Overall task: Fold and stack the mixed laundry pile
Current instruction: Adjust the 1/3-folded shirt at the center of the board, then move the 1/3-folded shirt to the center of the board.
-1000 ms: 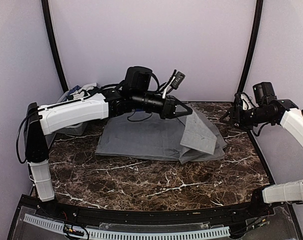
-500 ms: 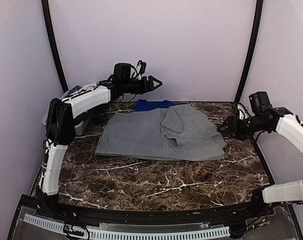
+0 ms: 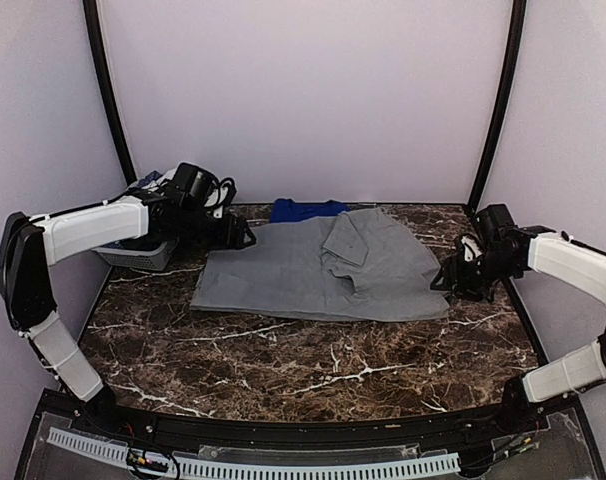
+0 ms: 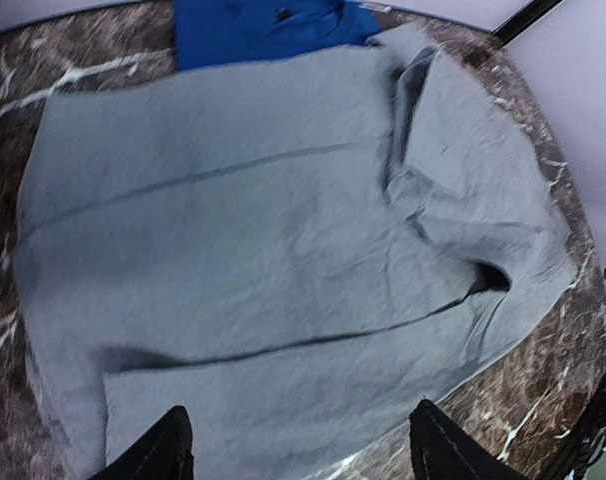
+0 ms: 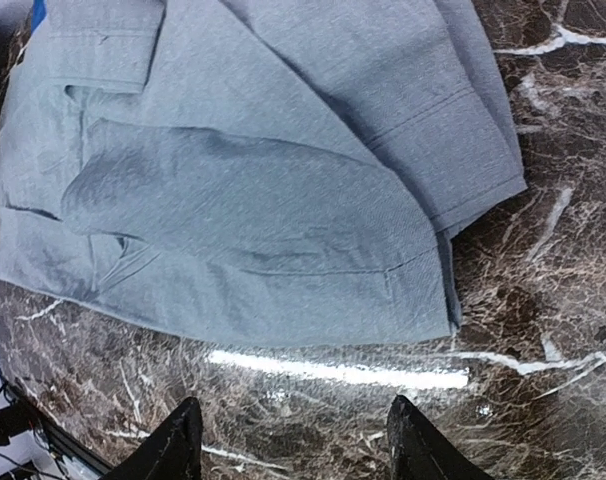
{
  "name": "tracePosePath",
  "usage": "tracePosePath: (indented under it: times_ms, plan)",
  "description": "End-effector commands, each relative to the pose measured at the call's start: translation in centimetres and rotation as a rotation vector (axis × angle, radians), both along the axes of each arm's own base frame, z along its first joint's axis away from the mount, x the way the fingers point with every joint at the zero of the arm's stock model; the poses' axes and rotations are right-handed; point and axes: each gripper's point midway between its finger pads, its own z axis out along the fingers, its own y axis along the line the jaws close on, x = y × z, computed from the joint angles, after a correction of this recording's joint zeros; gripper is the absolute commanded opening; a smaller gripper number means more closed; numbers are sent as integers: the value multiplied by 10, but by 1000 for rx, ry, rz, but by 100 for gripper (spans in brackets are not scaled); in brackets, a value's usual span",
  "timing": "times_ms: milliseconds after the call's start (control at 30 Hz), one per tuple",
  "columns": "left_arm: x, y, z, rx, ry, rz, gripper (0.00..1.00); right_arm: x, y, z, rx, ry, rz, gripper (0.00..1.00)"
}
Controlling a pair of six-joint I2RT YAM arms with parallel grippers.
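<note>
Right gripper (image 3: 448,280) and left gripper (image 3: 241,236) both hang open with nothing in them, one at each side of the grey shirt (image 3: 283,275).

The table (image 3: 283,365) is dark brown stone with white lines. The right gripper is low near the right edge of the table, just beside the shirt's right side, with its fingers spread apart. The shirt lies spread out in the middle of the table. It is light grey and mostly flat, with one flap folded in on its right part and some wrinkles there. The left gripper is by the shirt's far left corner. At the far edge of the table, a blue T-shirt (image 3: 305,209) peeks out from behind the grey shirt.
</note>
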Motion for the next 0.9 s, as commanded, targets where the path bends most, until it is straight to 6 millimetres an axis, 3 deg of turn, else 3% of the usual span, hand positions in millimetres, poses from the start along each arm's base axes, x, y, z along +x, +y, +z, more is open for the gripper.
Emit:
tracePosePath:
  times_ms: [0,133,400,667,867]
  plan:
    - [-57,63,-63,214,171,127,72,16,-18,-17,-103,-9,-74,59]
    - [-72,87,-82,286,212,200,72,21,-21,-33,-122,15,-83,56]
    - [-72,115,-101,308,263,276,73,27,-19,-49,-128,44,-57,53]
    - [-62,114,-109,196,305,272,76,30,-23,-68,-132,85,-53,57]
    - [-62,104,-117,142,333,241,68,27,-20,-75,-119,107,-41,56]
